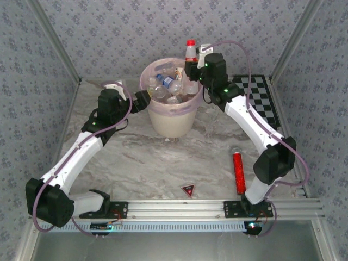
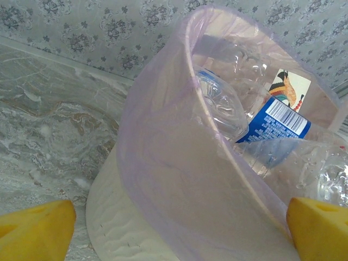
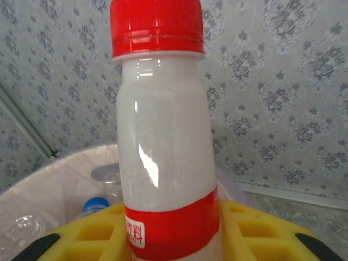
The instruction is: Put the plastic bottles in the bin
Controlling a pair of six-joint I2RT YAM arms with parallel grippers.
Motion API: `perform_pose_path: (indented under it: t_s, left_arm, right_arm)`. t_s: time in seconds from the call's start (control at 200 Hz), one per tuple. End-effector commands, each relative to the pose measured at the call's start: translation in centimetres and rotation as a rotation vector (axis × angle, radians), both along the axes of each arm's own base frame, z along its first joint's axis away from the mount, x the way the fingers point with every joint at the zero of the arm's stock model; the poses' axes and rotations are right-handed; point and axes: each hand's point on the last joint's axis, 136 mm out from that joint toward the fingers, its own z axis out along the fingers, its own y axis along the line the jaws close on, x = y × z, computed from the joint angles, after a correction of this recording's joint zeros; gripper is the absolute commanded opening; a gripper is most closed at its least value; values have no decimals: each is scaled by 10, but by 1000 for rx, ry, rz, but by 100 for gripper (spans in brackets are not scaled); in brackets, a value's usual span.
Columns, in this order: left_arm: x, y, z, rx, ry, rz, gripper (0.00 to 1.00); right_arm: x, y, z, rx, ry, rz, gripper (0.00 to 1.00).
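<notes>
Where its yellow pads (image 3: 261, 239) close in, the right gripper (image 3: 173, 242) is clamped on the lower, red-labelled band of a red-capped bottle (image 3: 163, 136). The bottle stands upright between the jaws, and its milky white body and cap rise clear above them. Seen from above, this grip hangs over the far right rim of the bin (image 1: 166, 119), with the cap higher than the rim. In the right wrist view the pink-lined mouth of the bin lies just below and behind the bottle.

Inside the bin lie the other plastic bottles (image 1: 169, 86), clear and crumpled, heaped to near the rim. One with a blue barcode label (image 2: 277, 122) lies near the top of the heap, and a blue cap shows among them. The translucent pink bag (image 2: 163, 163) folds over the rim and partway down the cream wall.

The left gripper (image 1: 142, 101) stands at the bin's left side, near the rim, its jaws spread wide and holding nothing. In its wrist view a fingertip (image 2: 35, 231) shows on either side of the bin's wall.

On the marble table (image 1: 136, 157), a red glittery tube (image 1: 238, 173) lies well to the near right of the bin. A small red triangle (image 1: 187, 190) sits nearer still, almost straight in front of the bin. A checkerboard (image 1: 261, 100) lies flat to the right of the bin.
</notes>
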Motion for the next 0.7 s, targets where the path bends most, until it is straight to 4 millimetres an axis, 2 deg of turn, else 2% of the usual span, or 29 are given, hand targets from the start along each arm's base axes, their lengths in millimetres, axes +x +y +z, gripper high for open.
perform_pose_path:
  t_s: [0.0, 0.195, 0.31, 0.395, 0.565, 0.625, 0.695]
  left_arm:
    - [-2, 0, -3, -12, 0, -9, 99]
    - [-2, 0, -4, -7, 1, -13, 99]
    - [-1, -2, -5, -8, 1, -13, 99]
    - [1, -3, -5, -11, 4, -17, 99]
    - [0, -3, -6, -13, 5, -16, 99]
    - [0, -2, -6, -9, 3, -15, 99]
    - [0, -2, -5, -2, 1, -17, 99]
  right_arm:
    - [-5, 10, 18, -17, -74, 34, 32]
    - [-15, 11, -30, -29, 117, 32, 32]
    - [-22, 4, -59, -49, 316, -21, 35]
    - [-27, 6, -76, -54, 435, -18, 37]
    - [-41, 12, -103, -20, 546, -3, 41]
    - [-46, 14, -101, -7, 557, 13, 48]
    - [-53, 11, -81, -7, 519, 20, 65]
